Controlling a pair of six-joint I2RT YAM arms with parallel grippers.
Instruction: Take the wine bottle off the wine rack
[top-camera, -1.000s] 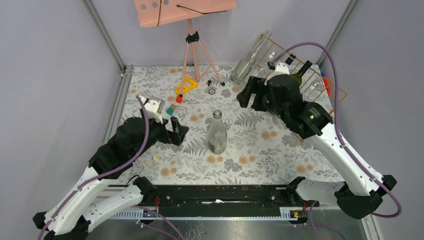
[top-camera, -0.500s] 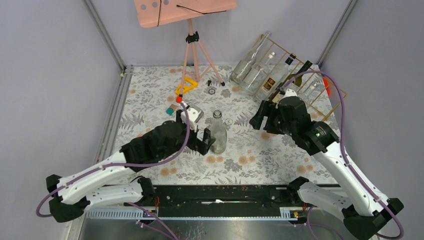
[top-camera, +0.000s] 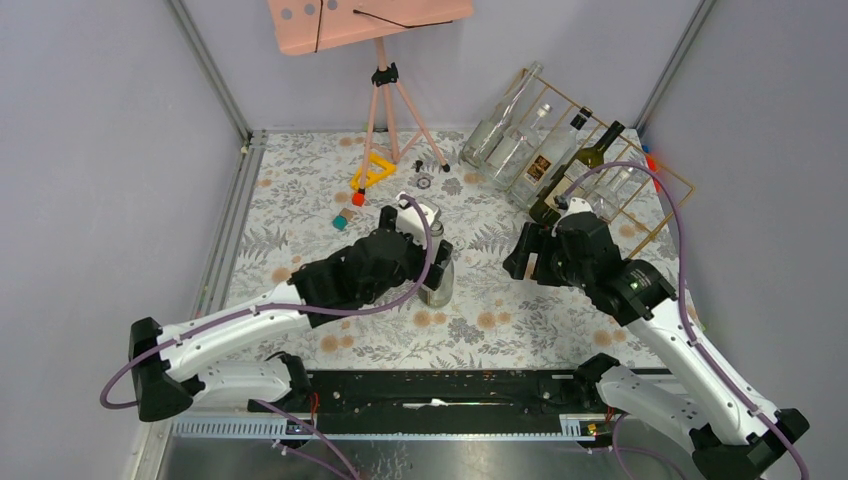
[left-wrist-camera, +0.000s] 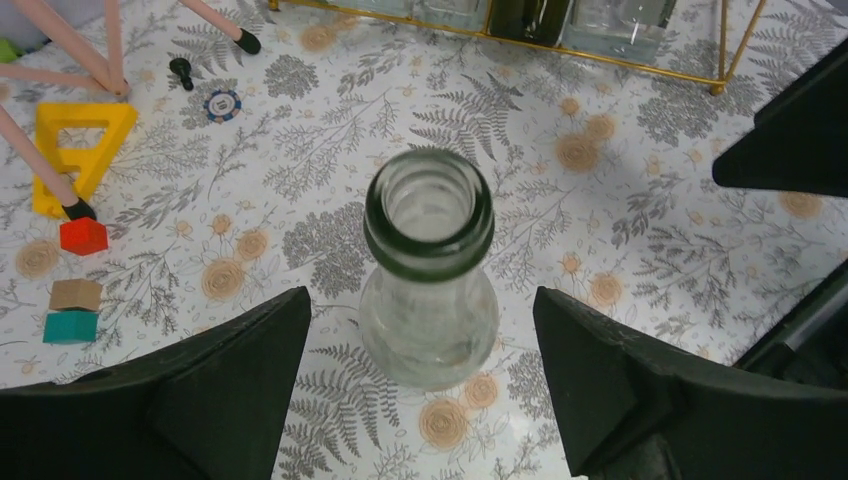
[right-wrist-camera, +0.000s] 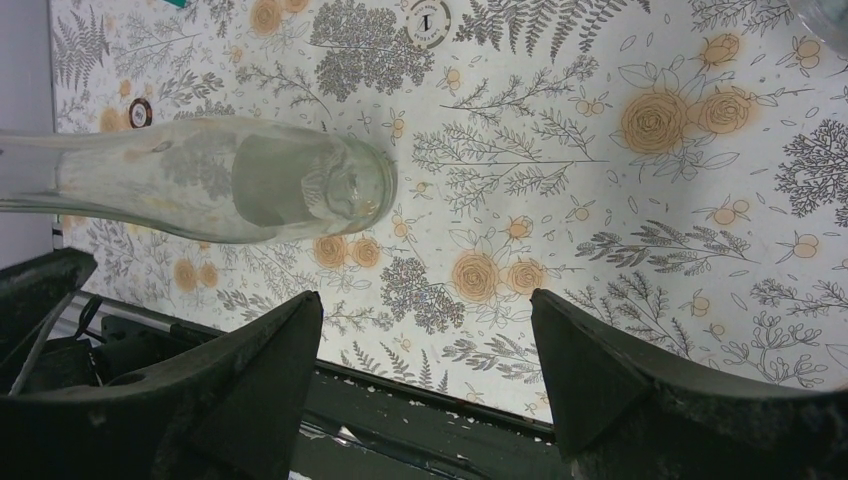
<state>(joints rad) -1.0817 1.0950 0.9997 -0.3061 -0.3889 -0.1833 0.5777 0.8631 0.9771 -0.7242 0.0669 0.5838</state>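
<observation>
clear bottle (left-wrist-camera: 428, 240) stands upright on the worktop (left-wrist-camera: 620, 200), smack between my left gripper's (left-wrist-camera: 420, 305) spread fingers (left-wrist-camera: 200, 400), neck pointing up.

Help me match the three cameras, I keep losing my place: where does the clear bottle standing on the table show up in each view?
Top external: bottle at the centre of the table, upright.
Left wrist: bottle in the middle, seen from above, open mouth towards the camera.
Right wrist: bottle at upper left, lying sideways in the picture.
Shared landmark: the floral table cover.
</observation>
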